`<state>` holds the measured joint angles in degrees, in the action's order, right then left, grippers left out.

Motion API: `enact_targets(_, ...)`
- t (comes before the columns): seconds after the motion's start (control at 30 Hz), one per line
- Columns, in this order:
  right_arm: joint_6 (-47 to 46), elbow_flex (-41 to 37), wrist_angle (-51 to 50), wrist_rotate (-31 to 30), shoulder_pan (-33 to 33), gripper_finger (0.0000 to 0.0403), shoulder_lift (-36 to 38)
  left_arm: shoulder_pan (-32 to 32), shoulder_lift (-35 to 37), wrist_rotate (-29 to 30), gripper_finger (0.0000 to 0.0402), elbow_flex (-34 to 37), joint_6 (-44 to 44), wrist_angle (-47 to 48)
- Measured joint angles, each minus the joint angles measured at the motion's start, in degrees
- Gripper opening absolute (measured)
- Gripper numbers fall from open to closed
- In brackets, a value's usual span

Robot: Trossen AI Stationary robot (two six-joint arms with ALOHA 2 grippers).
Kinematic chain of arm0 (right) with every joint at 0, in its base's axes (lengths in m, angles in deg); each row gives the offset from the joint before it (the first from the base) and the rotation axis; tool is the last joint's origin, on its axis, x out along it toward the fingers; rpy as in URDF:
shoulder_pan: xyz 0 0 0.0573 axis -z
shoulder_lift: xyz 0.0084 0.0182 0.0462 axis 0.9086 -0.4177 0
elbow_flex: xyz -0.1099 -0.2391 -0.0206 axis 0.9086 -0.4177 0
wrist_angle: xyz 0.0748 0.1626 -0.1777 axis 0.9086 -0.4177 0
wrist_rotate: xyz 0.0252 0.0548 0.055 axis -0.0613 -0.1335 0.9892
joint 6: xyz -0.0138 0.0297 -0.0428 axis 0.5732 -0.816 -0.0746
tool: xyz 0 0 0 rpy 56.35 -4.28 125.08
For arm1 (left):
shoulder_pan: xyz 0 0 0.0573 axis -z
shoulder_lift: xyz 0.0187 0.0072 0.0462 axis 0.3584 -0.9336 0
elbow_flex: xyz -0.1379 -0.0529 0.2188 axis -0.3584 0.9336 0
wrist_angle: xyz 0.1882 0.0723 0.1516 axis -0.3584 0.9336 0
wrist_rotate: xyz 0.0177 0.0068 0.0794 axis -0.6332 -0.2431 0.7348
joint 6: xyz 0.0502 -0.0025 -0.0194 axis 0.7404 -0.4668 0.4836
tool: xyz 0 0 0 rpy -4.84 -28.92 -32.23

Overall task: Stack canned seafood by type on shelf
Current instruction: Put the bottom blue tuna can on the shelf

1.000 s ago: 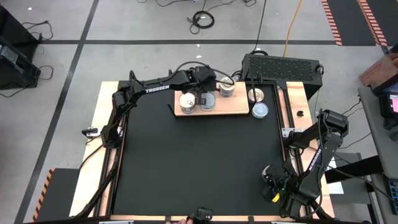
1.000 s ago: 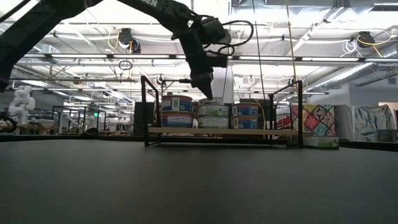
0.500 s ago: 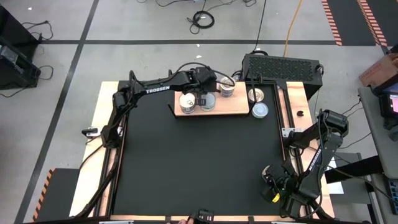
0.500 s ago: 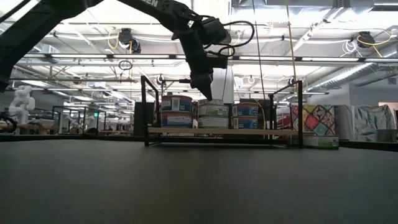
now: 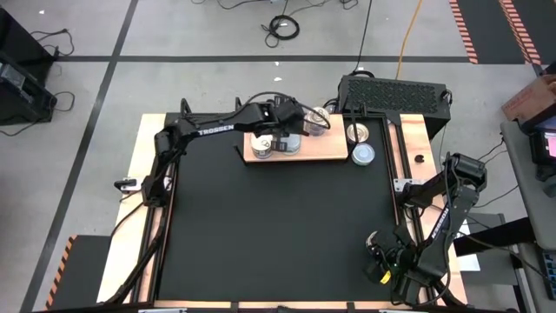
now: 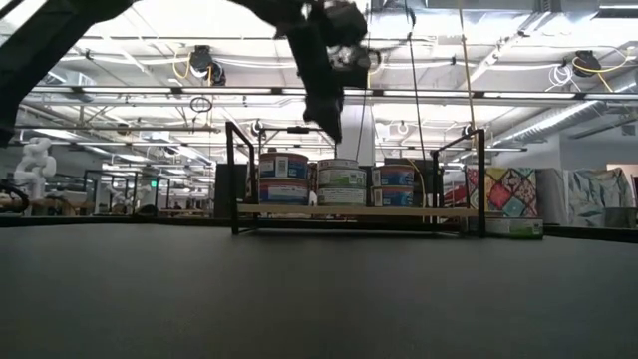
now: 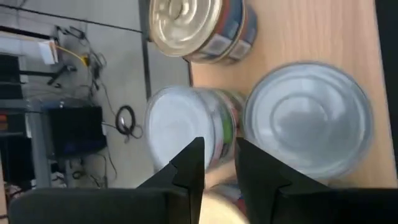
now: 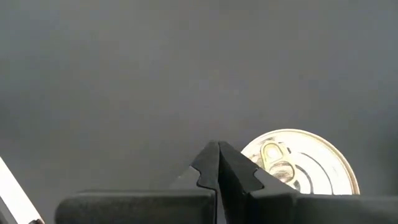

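The shelf (image 5: 323,153) is a light wooden board with black posts (image 6: 235,178) at its ends, at the table's far edge. Tins stand on it in short stacks (image 6: 284,178) (image 6: 342,181) (image 6: 392,187). The left wrist view shows a goldish-topped tin (image 7: 186,25), a white-topped tin (image 7: 177,134) and a silver-grey one (image 7: 308,121) on the board. My left gripper (image 5: 287,132) (image 6: 331,128) (image 7: 219,149) hangs above the middle stack, its fingers a narrow gap apart, touching nothing. My right gripper (image 8: 219,149) (image 5: 382,259) rests shut at the near right corner.
Two more tins (image 5: 356,132) (image 5: 363,154) stand on the tabletop just right of the board. A black ribbed box (image 5: 393,91) sits behind the far right corner. A goldish tin with a pull tab (image 8: 298,163) lies on the black tabletop beside the right gripper.
My left gripper has risen a little from just over the middle stack and shifted slightly toward the table's right. The tins on the board have stayed in place.
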<state>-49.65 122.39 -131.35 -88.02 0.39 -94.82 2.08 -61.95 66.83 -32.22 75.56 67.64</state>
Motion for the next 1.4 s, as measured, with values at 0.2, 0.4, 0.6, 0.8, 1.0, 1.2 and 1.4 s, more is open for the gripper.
enact_targets(0.2,0.44,0.00,-0.25,-0.41,0.00,0.0000,0.00,1.89,6.92,-1.48,0.0091,-0.26,-5.22,6.29)
enact_targets(0.4,3.21,0.00,-0.49,-4.97,0.04,0.0000,-0.02,2.72,15.36,-8.96,0.0088,0.39,-13.50,11.52)
enact_targets(0.6,6.95,0.00,-0.68,-10.42,1.25,0.0000,0.02,2.87,24.82,-19.38,0.0086,9.62,-19.09,20.86)
enact_targets(0.8,11.46,0.00,-0.68,-15.72,3.06,0.0000,0.00,2.88,39.36,-19.37,0.0086,35.42,-23.83,4.42)
enact_targets(1.0,12.83,0.00,-1.52,-16.63,7.34,0.0000,0.00,6.55,51.64,-26.74,0.0086,63.78,-31.12,-26.17)
enact_targets(1.2,19.14,0.00,-2.73,-16.33,13.63,0.0000,0.00,14.35,54.08,-29.57,0.0086,87.86,-41.15,-66.40)
enact_targets(1.4,26.01,0.00,-2.47,-13.59,22.09,0.0000,0.49,22.08,50.29,-18.04,0.0086,99.22,-44.79,-100.93)
